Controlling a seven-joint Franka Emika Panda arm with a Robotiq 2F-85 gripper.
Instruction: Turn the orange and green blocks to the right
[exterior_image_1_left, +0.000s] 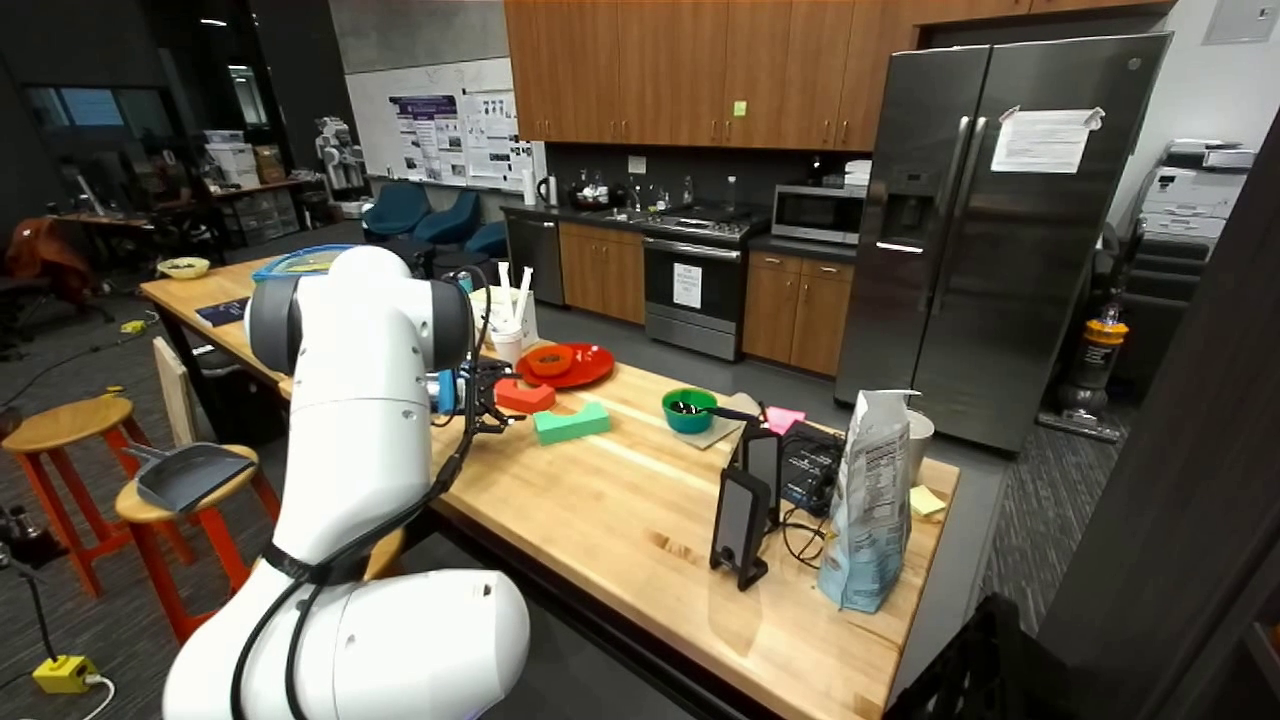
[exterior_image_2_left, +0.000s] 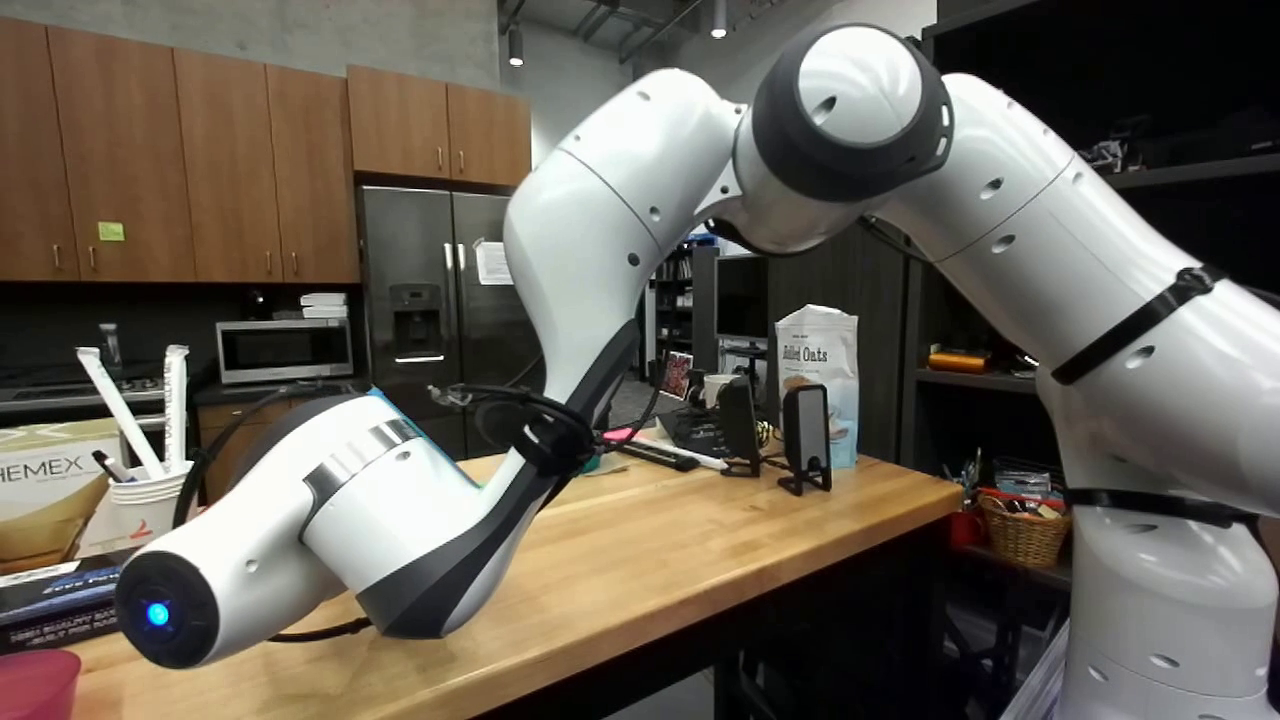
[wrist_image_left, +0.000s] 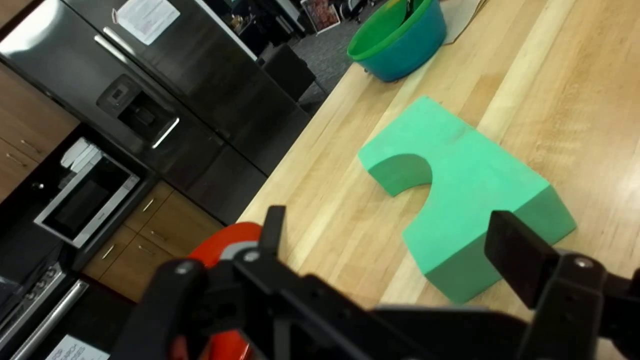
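Observation:
The green block lies flat on the wooden table, with a curved notch facing the kitchen side. It fills the middle right of the wrist view. The orange block, also notched, lies just beside it, nearer the red plate. My gripper is low at the orange block in that exterior view. In the wrist view the gripper is open, its fingers wide apart with nothing between the tips. Its right finger overlaps the green block's near side; contact cannot be told. The arm hides both blocks in an exterior view.
A red plate with an orange bowl stands behind the blocks. A cup with white sticks is near it. A green bowl stands to the right. Farther are speakers and an oats bag.

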